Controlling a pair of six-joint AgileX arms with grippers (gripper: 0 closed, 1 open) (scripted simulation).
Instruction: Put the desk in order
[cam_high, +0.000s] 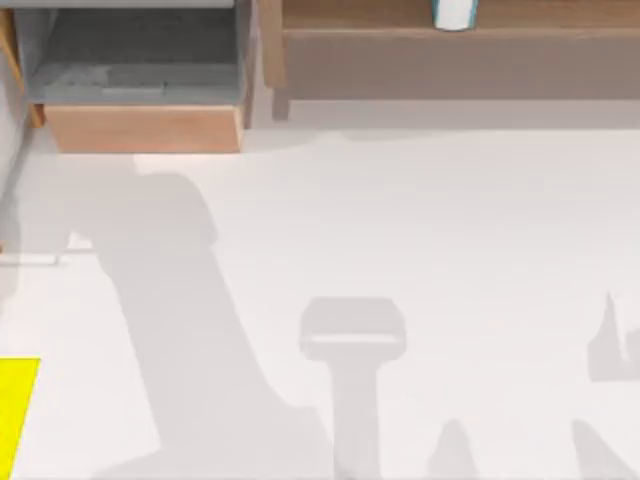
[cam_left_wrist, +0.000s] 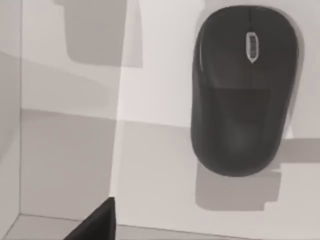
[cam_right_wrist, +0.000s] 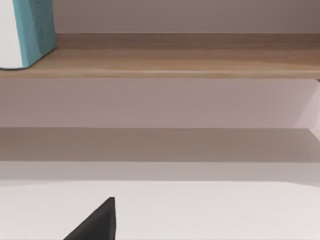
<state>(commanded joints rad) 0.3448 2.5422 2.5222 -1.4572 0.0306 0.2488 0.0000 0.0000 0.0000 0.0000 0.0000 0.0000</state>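
Desk: white top across the top view, wooden shelf at back right, drawer box back left. Black mouse lies under the left wrist cam. Step: prob. approach to the mouse. Next: descend, grasp. Fingers' state: can't tell.

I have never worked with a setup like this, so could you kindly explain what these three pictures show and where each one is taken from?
This is a simulated pair of AgileX arms at a white desk. One picture looks down from above: an open grey-lined wooden drawer box at the back left, a wooden shelf unit at the back right, and a yellow block at the left edge. The other two come from cameras on the arms' wrists. The left wrist camera looks at a black computer mouse lying on the white surface. The right wrist camera faces the shelf, where a white-and-teal container stands. Nothing can be seen to be held.
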